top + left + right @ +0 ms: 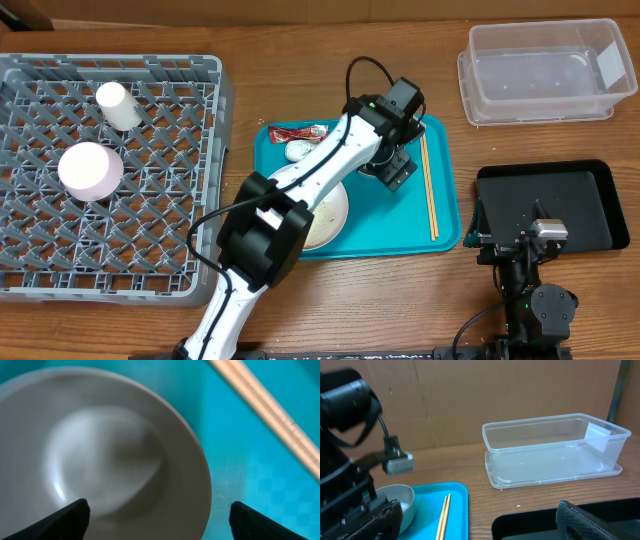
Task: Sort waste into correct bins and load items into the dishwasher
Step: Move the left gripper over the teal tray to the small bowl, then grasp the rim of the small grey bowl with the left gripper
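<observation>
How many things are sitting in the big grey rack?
2. A white cup lies near the far edge of the rack; a pink cup sits just in front of it.

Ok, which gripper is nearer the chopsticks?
Left. The left gripper hangs open over the bowl, beside the chopsticks on the teal tray; the right gripper is off that tray, by the black tray.
</observation>
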Controlling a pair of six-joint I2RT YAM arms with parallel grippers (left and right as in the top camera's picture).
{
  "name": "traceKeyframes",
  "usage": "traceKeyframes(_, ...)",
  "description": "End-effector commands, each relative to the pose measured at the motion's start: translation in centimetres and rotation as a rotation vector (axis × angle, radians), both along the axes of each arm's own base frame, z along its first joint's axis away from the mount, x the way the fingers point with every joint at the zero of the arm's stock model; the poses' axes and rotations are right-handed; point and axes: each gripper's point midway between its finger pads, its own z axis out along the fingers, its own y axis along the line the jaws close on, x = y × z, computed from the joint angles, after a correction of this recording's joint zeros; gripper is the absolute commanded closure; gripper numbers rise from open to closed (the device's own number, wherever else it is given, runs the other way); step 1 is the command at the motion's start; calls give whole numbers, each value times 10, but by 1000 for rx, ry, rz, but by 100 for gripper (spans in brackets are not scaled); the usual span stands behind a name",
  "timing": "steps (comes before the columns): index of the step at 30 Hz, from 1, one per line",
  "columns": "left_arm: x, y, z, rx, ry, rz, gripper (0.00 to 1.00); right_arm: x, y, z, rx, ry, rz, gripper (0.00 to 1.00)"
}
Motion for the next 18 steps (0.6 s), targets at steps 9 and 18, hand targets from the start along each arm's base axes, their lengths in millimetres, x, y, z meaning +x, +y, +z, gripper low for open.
traceKeyframes(9,-9,-10,-2,-38,39,-36,60,0,-2,-1,-4,-7,-11,0)
traceKeyframes(18,-5,-8,5,-41,37,-15,96,0,-2,-1,-4,-7,-11,0)
